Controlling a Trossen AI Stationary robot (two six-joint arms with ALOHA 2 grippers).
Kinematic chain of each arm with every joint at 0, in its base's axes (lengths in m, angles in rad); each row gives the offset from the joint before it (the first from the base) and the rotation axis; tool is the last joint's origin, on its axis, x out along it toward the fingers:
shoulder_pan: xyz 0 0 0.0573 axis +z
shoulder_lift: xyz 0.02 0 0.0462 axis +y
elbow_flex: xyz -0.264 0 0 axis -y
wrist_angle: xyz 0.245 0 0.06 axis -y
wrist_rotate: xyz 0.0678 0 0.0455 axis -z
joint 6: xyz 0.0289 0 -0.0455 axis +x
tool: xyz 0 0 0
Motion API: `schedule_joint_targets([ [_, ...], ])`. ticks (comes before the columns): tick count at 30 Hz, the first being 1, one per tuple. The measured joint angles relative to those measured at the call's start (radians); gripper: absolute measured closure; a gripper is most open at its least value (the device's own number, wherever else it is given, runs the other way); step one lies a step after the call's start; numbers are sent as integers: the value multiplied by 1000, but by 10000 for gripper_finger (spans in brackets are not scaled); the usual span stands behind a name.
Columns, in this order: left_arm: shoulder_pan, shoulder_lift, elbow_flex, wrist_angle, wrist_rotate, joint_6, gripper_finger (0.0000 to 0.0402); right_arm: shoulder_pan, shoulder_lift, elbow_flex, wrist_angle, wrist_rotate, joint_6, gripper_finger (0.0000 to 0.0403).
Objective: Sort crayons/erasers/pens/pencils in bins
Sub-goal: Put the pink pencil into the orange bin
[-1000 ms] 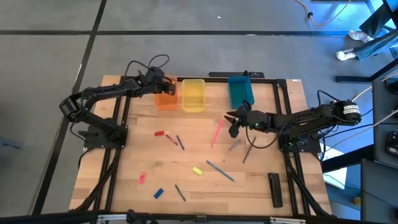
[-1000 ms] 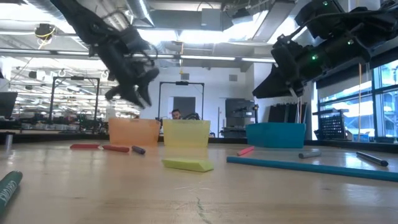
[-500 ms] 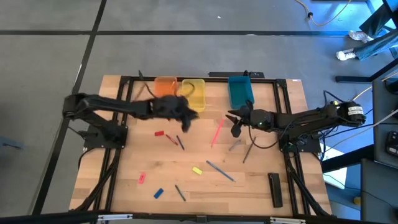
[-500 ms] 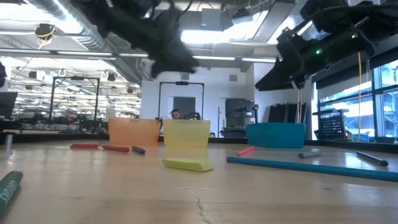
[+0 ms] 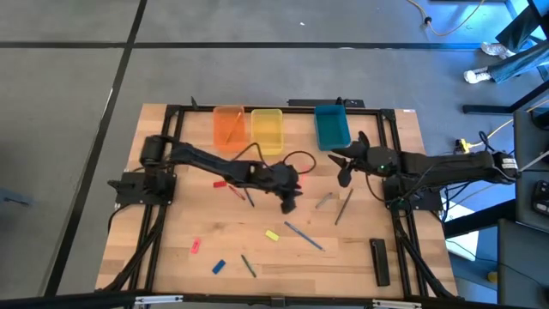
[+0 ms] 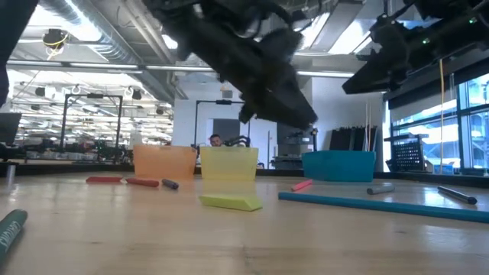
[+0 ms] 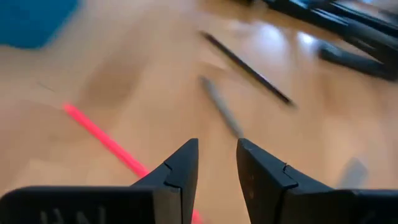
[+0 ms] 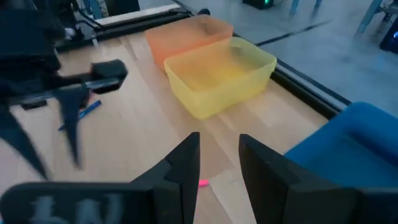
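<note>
Here the bins (image 5: pixel 280 130) stand side by side: orange, yellow, teal.

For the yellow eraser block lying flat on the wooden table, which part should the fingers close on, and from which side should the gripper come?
Grip the yellow eraser block across its narrow width, coming straight down from above. It lies flat and slightly angled, with bare wood around it, so the long sides are free. The left gripper is nearest.
</note>
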Motion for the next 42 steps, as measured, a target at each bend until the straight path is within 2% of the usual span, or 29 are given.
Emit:
schedule_joint_targets([
  [2,3,52,54,-21,-62,-23,301,2,-8,0,-14,2,24,287],
  [8,-5,235,214,-105,-117,-62,301,2,-4,-1,-88,4,56,287],
  [13,-9,287,311,-248,-268,-72,301,2,1,-1,-145,12,82,287],
  [15,-9,294,330,-246,-296,-74,301,2,1,-1,-162,28,82,287],
  [31,22,295,330,-346,-282,-203,301,2,1,-1,-167,52,77,287],
  [37,28,319,333,-354,-205,-205,301,4,1,-1,-172,49,80,287],
  [42,28,333,335,-381,-204,-226,311,29,1,-1,-186,48,82,287],
])
